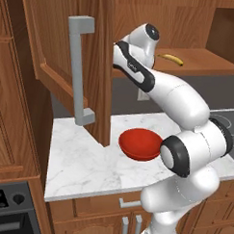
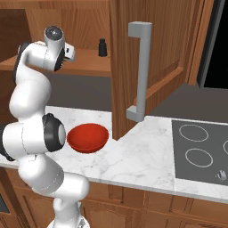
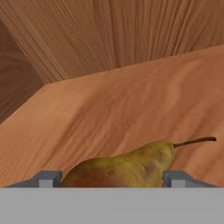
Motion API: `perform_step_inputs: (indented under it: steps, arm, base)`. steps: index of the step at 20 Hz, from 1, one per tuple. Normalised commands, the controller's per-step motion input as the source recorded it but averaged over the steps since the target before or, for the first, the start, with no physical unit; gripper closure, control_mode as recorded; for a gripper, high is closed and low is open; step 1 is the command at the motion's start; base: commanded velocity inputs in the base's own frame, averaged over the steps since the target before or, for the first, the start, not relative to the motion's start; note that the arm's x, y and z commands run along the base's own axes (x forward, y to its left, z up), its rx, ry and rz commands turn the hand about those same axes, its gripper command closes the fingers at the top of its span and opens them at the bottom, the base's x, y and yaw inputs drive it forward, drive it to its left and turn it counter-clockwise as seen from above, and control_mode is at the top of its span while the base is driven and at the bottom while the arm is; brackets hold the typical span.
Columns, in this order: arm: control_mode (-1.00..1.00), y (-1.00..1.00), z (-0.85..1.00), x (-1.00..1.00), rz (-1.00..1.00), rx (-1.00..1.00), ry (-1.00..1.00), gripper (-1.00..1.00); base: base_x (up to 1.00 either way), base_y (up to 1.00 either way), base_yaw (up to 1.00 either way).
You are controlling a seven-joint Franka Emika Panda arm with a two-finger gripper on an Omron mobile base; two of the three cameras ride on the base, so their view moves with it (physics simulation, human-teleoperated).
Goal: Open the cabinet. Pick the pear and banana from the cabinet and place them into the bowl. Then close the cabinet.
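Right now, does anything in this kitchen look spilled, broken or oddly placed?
Nothing is spilled or broken. One oddity: fruit sits on a shelf of the reddish-brown wooden wall cabinet, whose doors stand open. A slim yellow banana lies there, and a brownish pear lies on its side between the gripper fingertips. The glossy red bowl sits upright.

Glossy white rounded arm segments (image 1: 180, 100), black joint bands, dark round end caps, small grey fingers (image 3: 48, 178)

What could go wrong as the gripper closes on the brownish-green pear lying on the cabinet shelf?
1. The brownish-green pear lies on its side between the fingertips; its tapered neck may let it squirt out.
2. The open reddish-brown wooden cabinet door hangs beside the glossy red bowl; carrying across, the arm might clip it.
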Motion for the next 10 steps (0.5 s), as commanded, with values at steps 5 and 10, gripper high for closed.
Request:
perform_step_inputs:
  steps: [5,10]
  arm:
    - [-1.00,-0.02,0.00,-0.42,0.00,0.00,-0.02,1.00]
    - [-1.00,-0.08,0.00,-0.97,0.00,0.00,-0.02,1.00]
  base:
    - [0.00,0.00,0.00]
    - [0.00,0.00,0.00]
